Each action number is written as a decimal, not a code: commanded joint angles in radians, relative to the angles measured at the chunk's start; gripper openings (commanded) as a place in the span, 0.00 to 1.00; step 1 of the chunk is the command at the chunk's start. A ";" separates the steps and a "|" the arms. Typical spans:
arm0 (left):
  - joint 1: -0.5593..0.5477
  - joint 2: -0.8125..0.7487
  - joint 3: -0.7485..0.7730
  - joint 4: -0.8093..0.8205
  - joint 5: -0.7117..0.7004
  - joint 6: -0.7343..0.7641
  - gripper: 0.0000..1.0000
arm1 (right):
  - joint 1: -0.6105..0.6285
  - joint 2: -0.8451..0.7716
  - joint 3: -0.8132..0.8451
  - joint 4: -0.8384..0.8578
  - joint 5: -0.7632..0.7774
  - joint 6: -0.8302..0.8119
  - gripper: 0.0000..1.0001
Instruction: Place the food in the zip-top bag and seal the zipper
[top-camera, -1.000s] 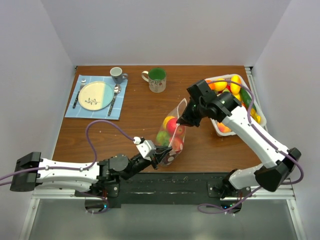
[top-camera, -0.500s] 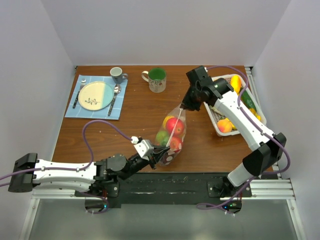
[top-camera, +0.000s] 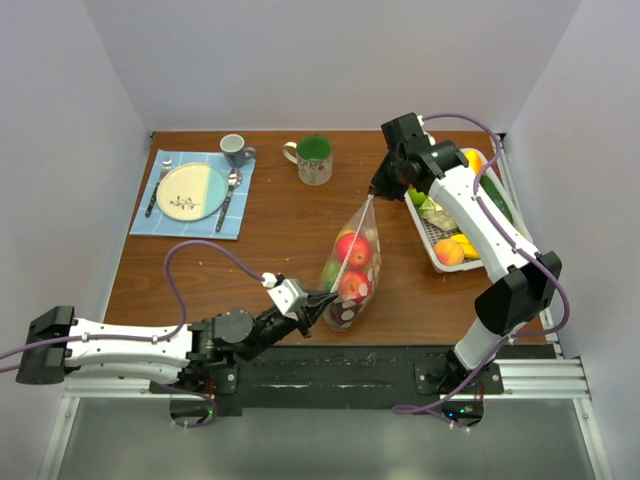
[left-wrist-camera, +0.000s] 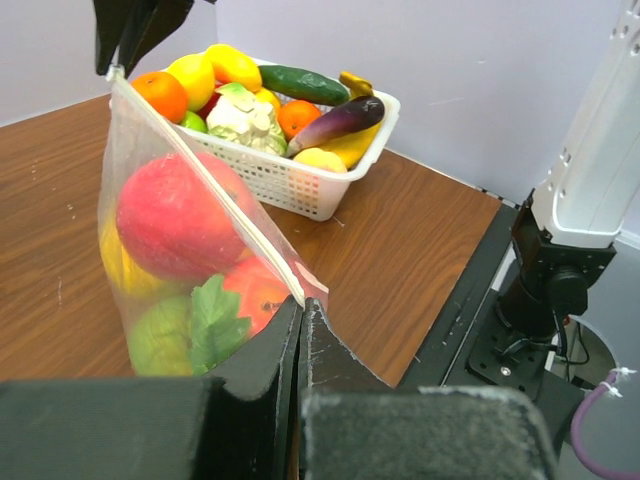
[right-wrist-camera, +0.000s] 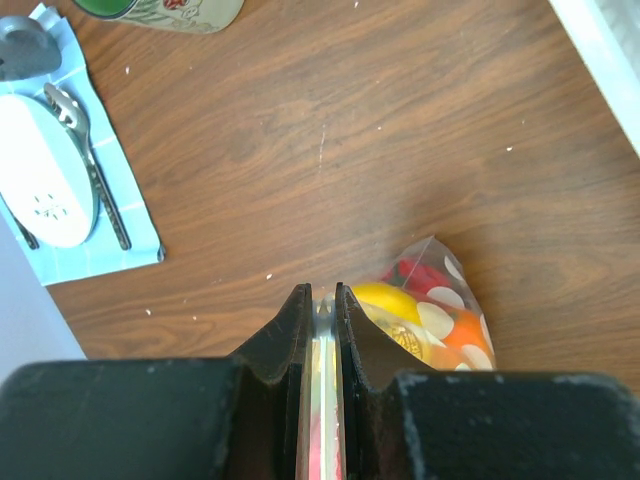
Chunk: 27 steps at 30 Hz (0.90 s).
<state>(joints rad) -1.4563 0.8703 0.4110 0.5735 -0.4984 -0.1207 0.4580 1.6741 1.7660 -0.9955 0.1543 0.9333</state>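
Left tool (top-camera: 318, 305): fingers pressed together, clamped on the near end of the zipper (top-camera: 352, 250) at a corner of the zip-top bag (top-camera: 345, 318). Right tool (top-camera: 372, 196): jaws almost together, pinching the far end of the same strip, raised above the counter (top-camera: 250, 270). The zipper runs taut in a straight line from one tool to the other, and the bag hangs under it between them. Food is inside the bag: a red apple (top-camera: 351, 246) and a yellow piece just below the right tool, with another red piece plus a green one nearer the left tool. Can't tell if the bag's bottom touches the counter. A white basket (top-camera: 432, 245) of more toy produce sits just beside the right tool, on its right. A green mug (top-camera: 314, 158) is near on its left.
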 joint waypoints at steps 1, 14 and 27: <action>-0.024 -0.022 0.023 0.048 0.040 -0.017 0.00 | -0.045 0.015 0.058 0.100 0.125 -0.022 0.02; -0.024 0.001 0.035 0.048 0.018 -0.022 0.00 | -0.084 0.035 0.124 0.072 0.241 -0.085 0.06; -0.021 -0.007 0.120 -0.119 -0.268 -0.095 0.46 | -0.084 0.117 0.131 0.201 0.096 -0.134 0.29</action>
<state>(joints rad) -1.4567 0.9123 0.4728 0.4995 -0.6643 -0.1627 0.4232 1.7599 1.8374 -0.9833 0.1947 0.8314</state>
